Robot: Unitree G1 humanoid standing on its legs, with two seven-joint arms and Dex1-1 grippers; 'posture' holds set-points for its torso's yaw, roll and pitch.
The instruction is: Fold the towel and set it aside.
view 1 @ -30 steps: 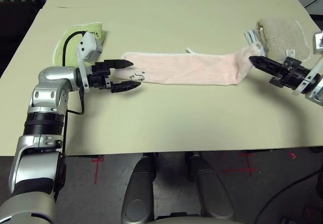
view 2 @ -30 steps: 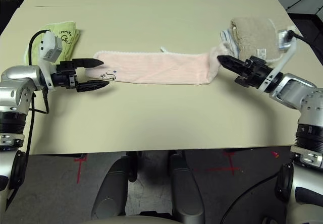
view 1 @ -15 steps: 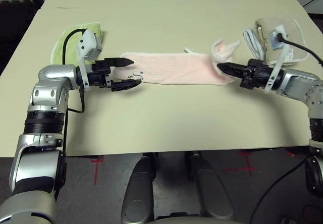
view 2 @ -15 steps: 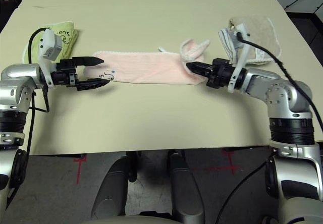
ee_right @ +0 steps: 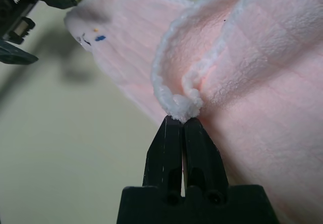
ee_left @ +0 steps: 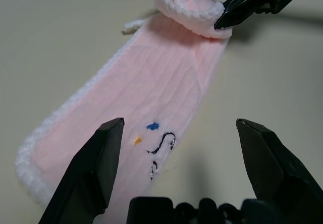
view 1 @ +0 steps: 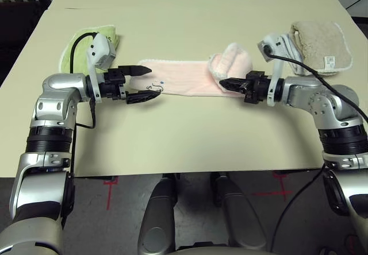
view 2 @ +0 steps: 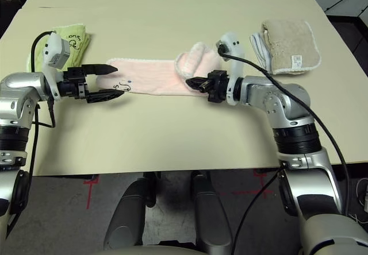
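Right wrist view: right gripper (ee_right: 182,120) is pinching the pale pink terry towel's (view 1: 184,77) white-trimmed corner (curled over); left gripper (view 1: 146,84) is hovering, jaws spread, beside its embroidered end.

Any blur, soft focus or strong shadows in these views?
Left wrist view: the pink towel is sharp around its embroidery and softens toward the far fold. Right wrist view: the right gripper and the pinched trim are crisp, the left gripper blurred. Left eye view: even light, faint shadows on the table.
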